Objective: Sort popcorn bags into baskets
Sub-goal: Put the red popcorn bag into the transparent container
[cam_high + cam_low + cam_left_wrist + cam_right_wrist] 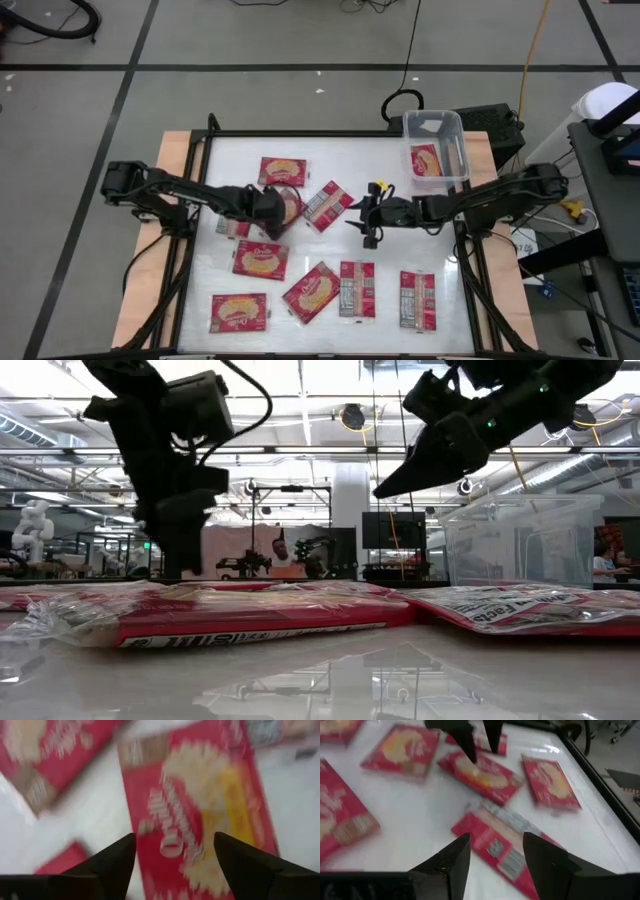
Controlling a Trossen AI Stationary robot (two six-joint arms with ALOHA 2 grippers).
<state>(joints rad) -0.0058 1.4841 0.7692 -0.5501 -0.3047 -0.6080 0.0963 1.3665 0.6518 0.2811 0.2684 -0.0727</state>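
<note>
Several red popcorn bags lie flat on the white table top. My left gripper (272,212) (175,852) is open and low over one bag (290,205) (200,805) that lies picture side up, both fingers standing over it. My right gripper (366,216) (492,852) is open and raised above the table (385,488), beside a bag that shows its grey printed panel (328,205) (500,845). The clear basket (445,120) (520,540) stands at the far right corner with one bag (426,160) inside. My left gripper comes down from above on the picture-side-up bag (485,777), which lies flat on the table. Its fingers (467,747) stand over the bag's middle, and I cannot tell whether their tips touch it.
Other bags lie spread about: one toward the far edge (282,172), one left of centre (260,260), several along the near edge (238,312) (357,288) (417,298). A black frame borders the table. Bare table top shows right of centre, below the basket.
</note>
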